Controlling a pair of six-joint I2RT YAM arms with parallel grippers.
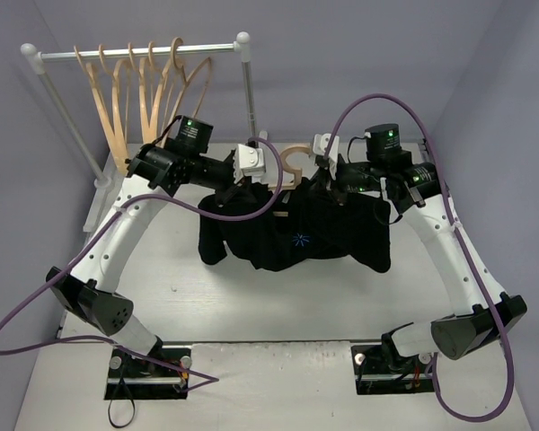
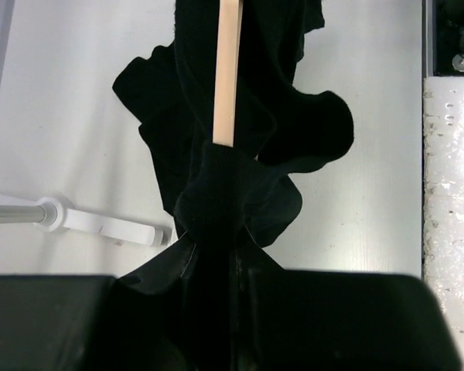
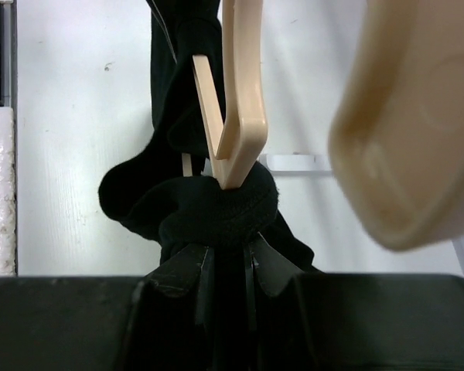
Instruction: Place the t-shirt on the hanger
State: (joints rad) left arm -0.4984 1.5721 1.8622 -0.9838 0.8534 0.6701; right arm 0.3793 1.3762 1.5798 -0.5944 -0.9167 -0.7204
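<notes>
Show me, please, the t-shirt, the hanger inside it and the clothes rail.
t-shirt (image 1: 328, 235): top view, on the chest fabric.
hanger (image 3: 243, 77): right wrist view, on the wooden shoulder arm.
clothes rail (image 1: 63, 54): top view, on the left part of the horizontal bar.

Bright, even light (the hanger (image 3: 243, 100) blurs close-up).

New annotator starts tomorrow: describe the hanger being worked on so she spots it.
Find the clothes rail at the back left, then look right, between the left arm and right arm. That hanger, unlike the hangers on the rail, carries a black t-shirt.
</notes>
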